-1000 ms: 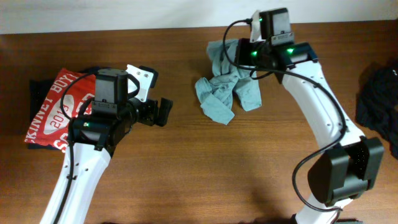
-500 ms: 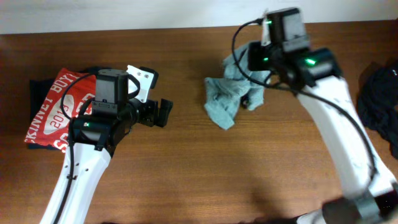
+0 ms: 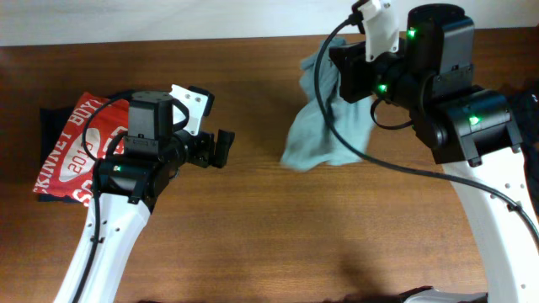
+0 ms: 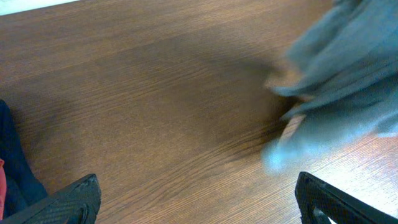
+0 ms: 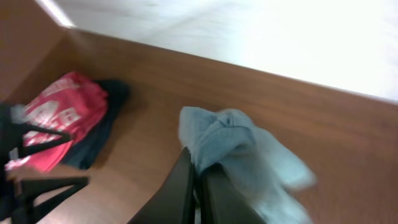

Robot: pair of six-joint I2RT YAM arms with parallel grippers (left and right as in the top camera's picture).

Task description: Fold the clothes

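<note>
The clothes, a pale grey-blue t-shirt, hang bunched above the table at the back right. My right gripper is shut on a fold of the t-shirt, and the rest droops below the fingers. In the overhead view the raised right wrist hides the grip. My left gripper hovers left of centre, open and pointing towards the shirt, about a hand's width short of it. In the left wrist view the left gripper holds nothing, and the shirt shows blurred at the upper right.
A red t-shirt with white lettering lies on a dark navy garment at the far left, beside the left arm. A black garment lies at the right edge. Bare wooden table fills the front.
The right arm has risen towards the camera, lifting the t-shirt off the table so it now hangs. The left arm has not moved.
</note>
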